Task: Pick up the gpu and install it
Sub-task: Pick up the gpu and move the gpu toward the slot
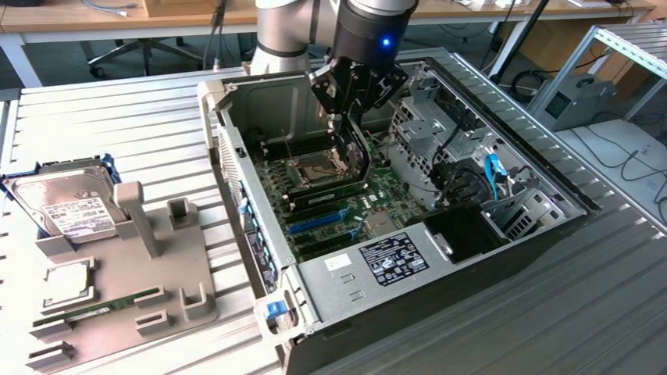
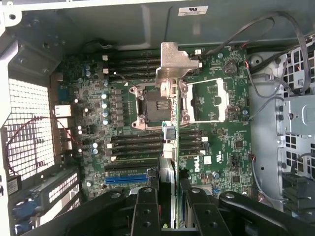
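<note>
The arm is down inside the open computer case (image 1: 417, 258), which lies on its side in the middle of the ribbed metal worktop (image 1: 125, 117). The tool (image 1: 352, 109) is pinching the gpu (image 1: 358, 148), one finger pressed against each black face, and the card hangs on edge below it. From the wrist camera the gpu (image 2: 169, 140) is seen edge-on, a thin line running out from between the fingers (image 2: 147, 211) of the tool (image 2: 172, 196), with its pale metal bracket at the far end. Right under the card sits the motherboard (image 2: 221, 147), and the card's line crosses beside the open processor socket (image 2: 157, 105). Whether the card's lower edge touches the board, I cannot tell. The blue slot (image 2: 125, 179) lies off to one side of the card, not beneath it. Over by the worktop's edge at the exterior view's left, a grey holder (image 1: 136, 312) carries the hard drive (image 1: 73, 207), a square chip (image 1: 68, 283) and the green memory stick (image 1: 99, 307), all well apart from the case.
</note>
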Controlling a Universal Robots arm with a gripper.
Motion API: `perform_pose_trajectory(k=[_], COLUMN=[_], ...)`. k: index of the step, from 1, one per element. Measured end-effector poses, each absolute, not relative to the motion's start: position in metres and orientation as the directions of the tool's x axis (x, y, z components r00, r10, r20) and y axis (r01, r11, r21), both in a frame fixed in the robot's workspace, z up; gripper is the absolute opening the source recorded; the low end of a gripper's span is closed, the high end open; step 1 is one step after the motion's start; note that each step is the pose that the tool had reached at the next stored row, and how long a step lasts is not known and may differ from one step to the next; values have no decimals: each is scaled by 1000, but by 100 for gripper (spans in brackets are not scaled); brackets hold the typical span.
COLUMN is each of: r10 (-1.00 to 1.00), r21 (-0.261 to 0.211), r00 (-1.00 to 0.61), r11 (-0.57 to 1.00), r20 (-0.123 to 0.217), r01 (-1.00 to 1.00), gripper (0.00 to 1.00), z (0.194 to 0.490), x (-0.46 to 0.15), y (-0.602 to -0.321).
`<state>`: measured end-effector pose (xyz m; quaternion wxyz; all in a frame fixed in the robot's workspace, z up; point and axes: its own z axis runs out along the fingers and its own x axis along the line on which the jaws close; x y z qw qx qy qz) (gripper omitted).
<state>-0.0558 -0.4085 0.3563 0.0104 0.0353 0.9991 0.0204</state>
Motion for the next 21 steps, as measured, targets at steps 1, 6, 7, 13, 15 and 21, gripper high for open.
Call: perform_pose_trajectory(k=[1,6,7,13,15,21], r10=[71,71,71,71,71,71], r21=[42,42,41,42,41,41], r00=[-997,-997,-997,-997,-997,-997], r11=[997,997,997,997,997,997], r20=[-19,-19,-19,-19,-19,-19], r01=[70,70,70,70,70,70], gripper=[26,26,26,26,26,26], z=[356,353,352,349,348,347], x=[-55,-54,-53,-51,-50,-46], y=[-408,-405,-404,-403,-403,-403])
